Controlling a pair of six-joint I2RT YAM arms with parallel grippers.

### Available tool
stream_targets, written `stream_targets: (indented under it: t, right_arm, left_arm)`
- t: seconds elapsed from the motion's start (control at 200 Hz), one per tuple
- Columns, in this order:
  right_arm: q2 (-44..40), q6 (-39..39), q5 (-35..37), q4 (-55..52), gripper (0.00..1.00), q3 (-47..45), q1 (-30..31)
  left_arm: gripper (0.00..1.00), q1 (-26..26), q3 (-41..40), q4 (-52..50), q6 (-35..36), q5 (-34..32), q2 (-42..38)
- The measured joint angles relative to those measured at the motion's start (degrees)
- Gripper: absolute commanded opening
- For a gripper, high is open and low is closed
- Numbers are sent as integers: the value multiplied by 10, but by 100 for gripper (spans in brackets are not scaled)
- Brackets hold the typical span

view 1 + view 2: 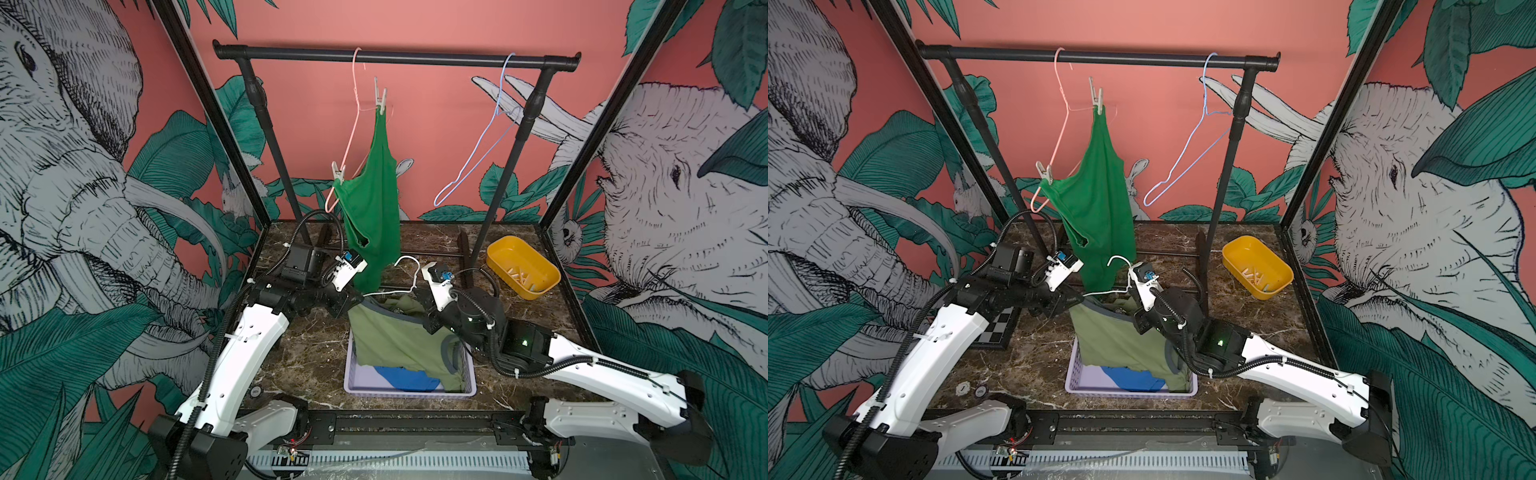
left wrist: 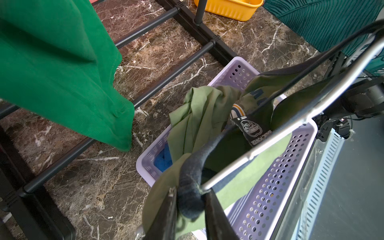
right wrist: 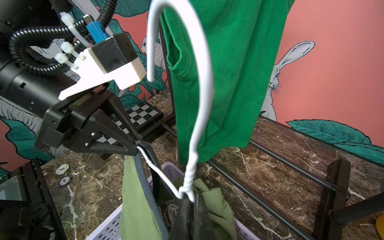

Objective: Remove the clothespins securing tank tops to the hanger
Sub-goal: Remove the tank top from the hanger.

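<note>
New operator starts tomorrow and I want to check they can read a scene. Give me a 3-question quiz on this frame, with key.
1. True or false: the blue hanger on the rail is bare.
2. How many clothespins clip the bright green tank top to the pink hanger? A) none B) two C) four
3. Fill in: the right gripper has its fingers shut on the neck of the ___ hanger.

Key: 1 true. 2 B. 3 white: it holds the white hanger just below the hook.
</note>
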Motion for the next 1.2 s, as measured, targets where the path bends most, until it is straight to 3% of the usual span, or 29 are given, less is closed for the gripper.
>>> stream_targets:
  t: [0.27, 0.865, 1.195]
  right_arm:
    - [-21, 0, 26, -19, 0, -14, 0]
    - [-123, 11, 42, -44, 0, -63, 0]
    - [-151, 12, 58, -7, 0, -84, 0]
  left_arm:
    - [0, 2, 0, -1, -1, -14, 1]
    - [0, 3, 0, 0, -1, -23, 1]
    - [0, 4, -12, 1, 10, -5, 1]
